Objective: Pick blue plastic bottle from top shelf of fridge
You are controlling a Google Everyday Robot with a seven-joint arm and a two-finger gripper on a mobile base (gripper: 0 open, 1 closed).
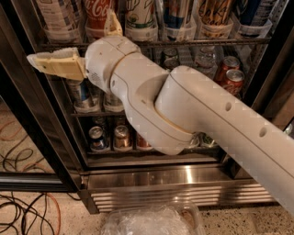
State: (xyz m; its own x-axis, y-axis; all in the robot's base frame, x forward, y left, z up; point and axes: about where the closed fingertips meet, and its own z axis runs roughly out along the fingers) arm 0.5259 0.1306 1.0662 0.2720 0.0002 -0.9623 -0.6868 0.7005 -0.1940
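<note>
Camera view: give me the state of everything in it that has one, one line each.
gripper: open, holding nothing, at the left end of the top shelf.
blue plastic bottle: upright on the top shelf, not gripped.
Coca-Cola bottle: upright beside it.
fridge: door open.
red cans: upright, one rack down.

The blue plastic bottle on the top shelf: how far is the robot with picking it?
Done: the tan two-finger hand is up at the grey wire top shelf of the black-framed drinks fridge. In hand: it hangs open and empty before the clear plastic bottle with the blue checked label, which stands in its lane. Left: grasp it and lift it out.
</note>
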